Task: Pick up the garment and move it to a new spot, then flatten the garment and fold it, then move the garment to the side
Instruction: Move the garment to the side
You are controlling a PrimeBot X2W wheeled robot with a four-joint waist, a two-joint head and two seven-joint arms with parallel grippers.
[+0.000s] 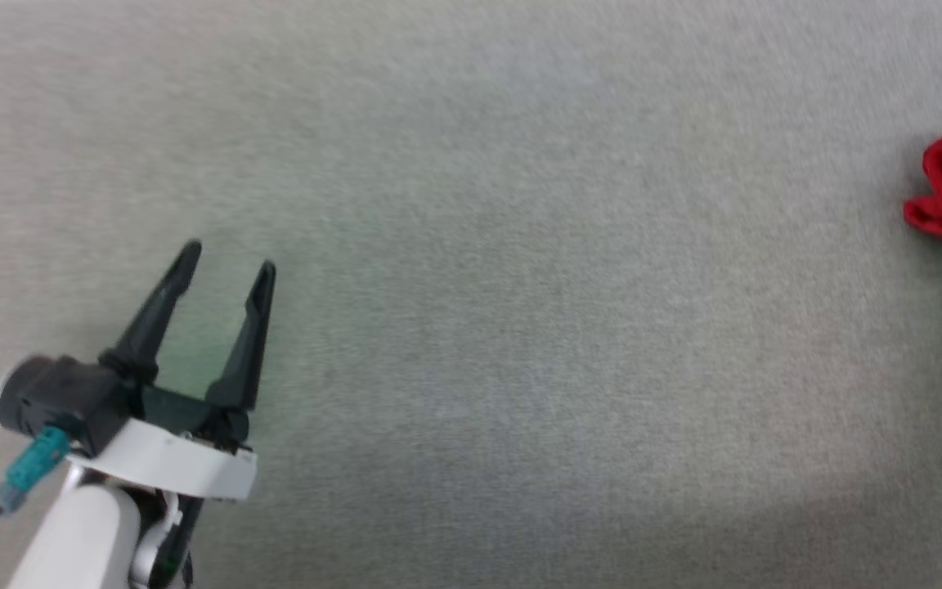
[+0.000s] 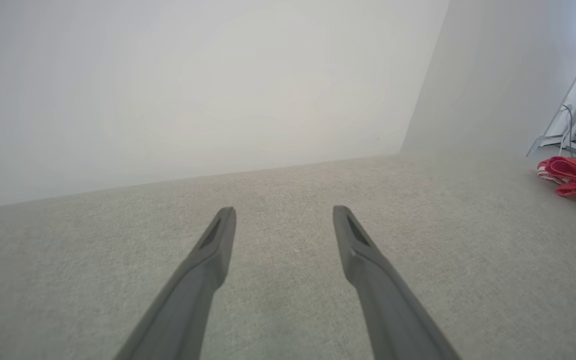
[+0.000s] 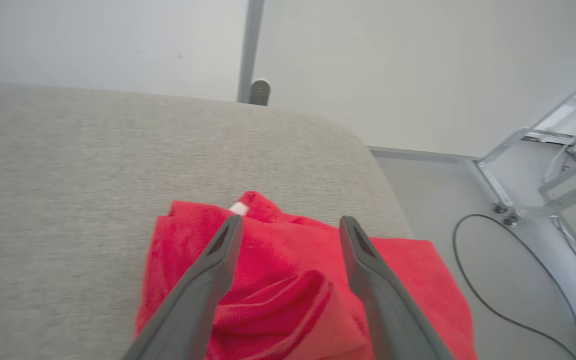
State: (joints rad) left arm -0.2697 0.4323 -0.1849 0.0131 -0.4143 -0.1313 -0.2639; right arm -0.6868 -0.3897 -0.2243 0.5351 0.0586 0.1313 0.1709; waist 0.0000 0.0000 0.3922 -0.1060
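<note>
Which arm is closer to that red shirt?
Right. The right gripper hangs over the garment, jaws open; the left gripper is far off across the grey surface.

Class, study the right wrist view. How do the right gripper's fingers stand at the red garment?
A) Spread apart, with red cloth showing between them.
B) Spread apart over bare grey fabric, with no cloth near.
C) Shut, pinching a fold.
A: the right gripper has its two dark fingers apart, and the garment lies crumpled between and beyond them on the grey surface.
</note>
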